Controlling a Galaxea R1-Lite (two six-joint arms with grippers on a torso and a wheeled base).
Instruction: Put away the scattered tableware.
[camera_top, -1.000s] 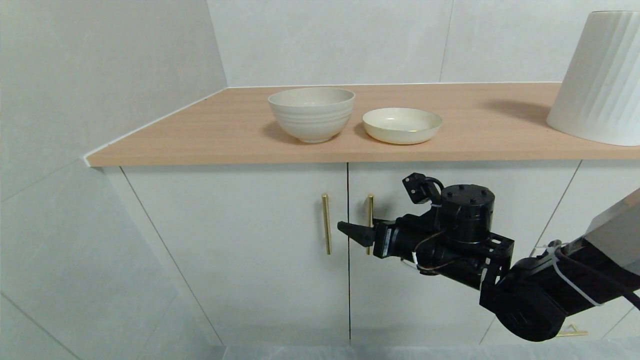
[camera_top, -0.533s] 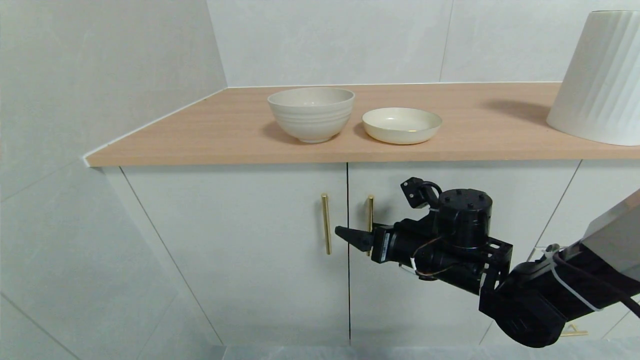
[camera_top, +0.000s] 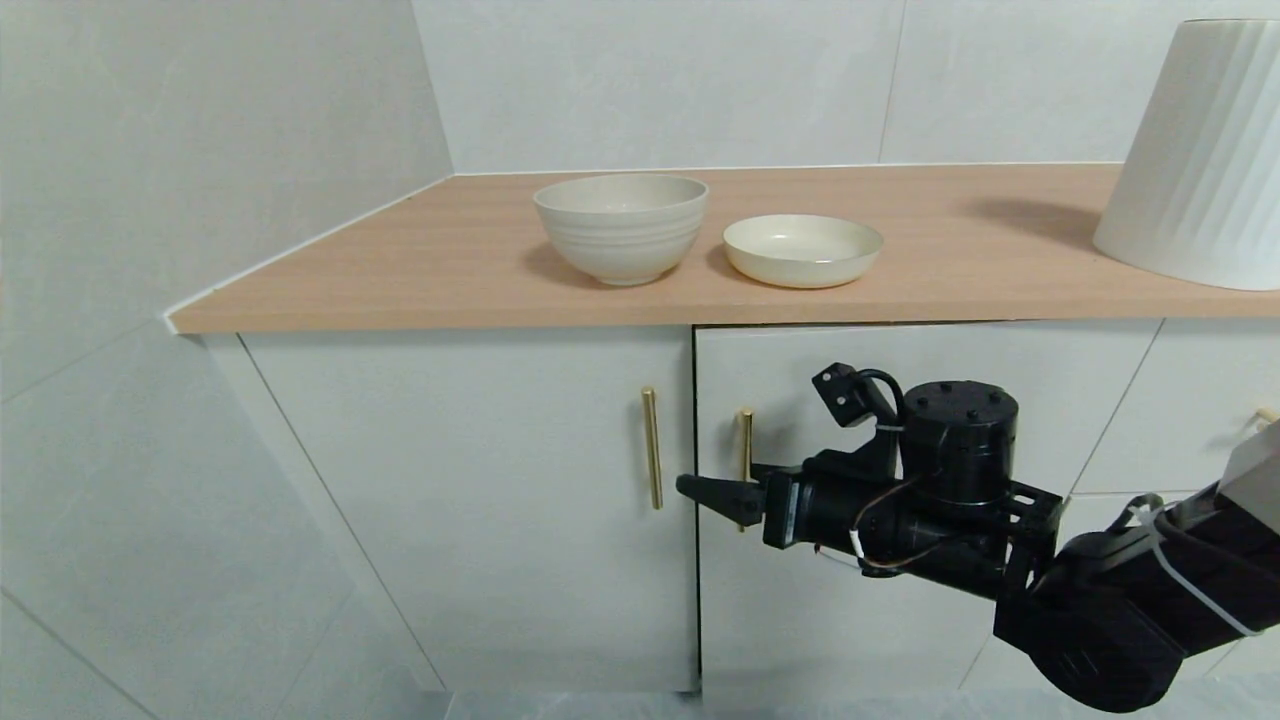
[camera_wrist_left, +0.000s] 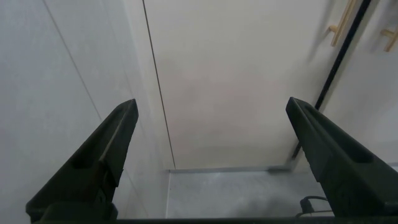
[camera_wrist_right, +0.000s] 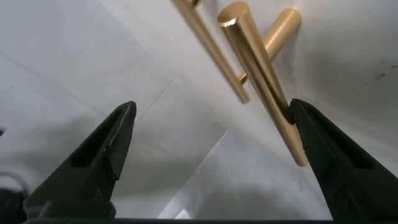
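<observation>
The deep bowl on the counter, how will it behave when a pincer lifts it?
The deep bowl looks smooth and glazed, so its rim is probably slippery. Its foot is narrow under a wide mouth, so a high push might tip it. It seems ceramic: likely rigid and chippable.

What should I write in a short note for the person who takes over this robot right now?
The right gripper is open, with the gold handle of the right door between its fingers.
The left gripper is open and empty, low, facing the left door.
The bowl and plate sit side by side on the countertop.
Done: right door slightly ajar.
Left: probably open it fully, then store both dishes.
</observation>
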